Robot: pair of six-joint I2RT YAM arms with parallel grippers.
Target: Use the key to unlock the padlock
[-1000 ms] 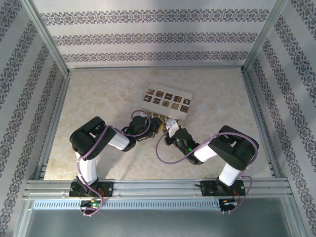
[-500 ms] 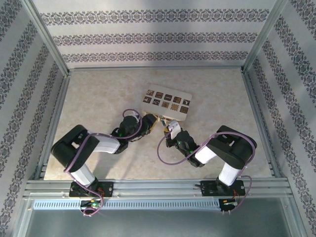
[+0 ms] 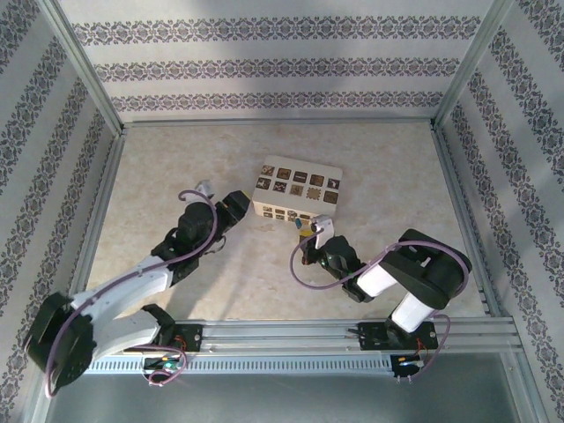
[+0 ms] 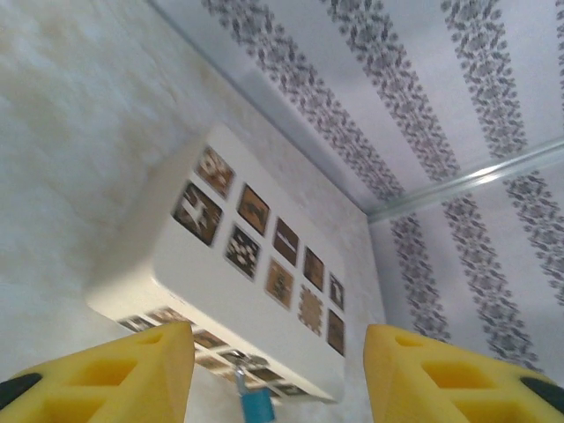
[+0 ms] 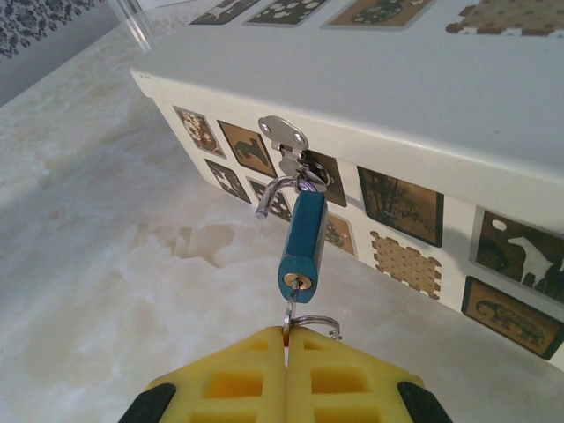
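While the right hand (image 5: 286,339) has its yellow pads pressed together on the key (image 5: 288,314), whose tip meets the keyhole end, the small blue padlock (image 5: 302,236) hangs by its loop from the silver hasp (image 5: 284,134) on the near face of the cream box (image 5: 529,97), tilted out toward that hand. The left hand (image 4: 278,357) is spread, holding nothing, apart from the box off its near-left corner. Bare worktop (image 3: 176,159) lies open left, behind and right of the box, up to the metal rail (image 3: 278,123) under the patterned walls (image 3: 278,66).
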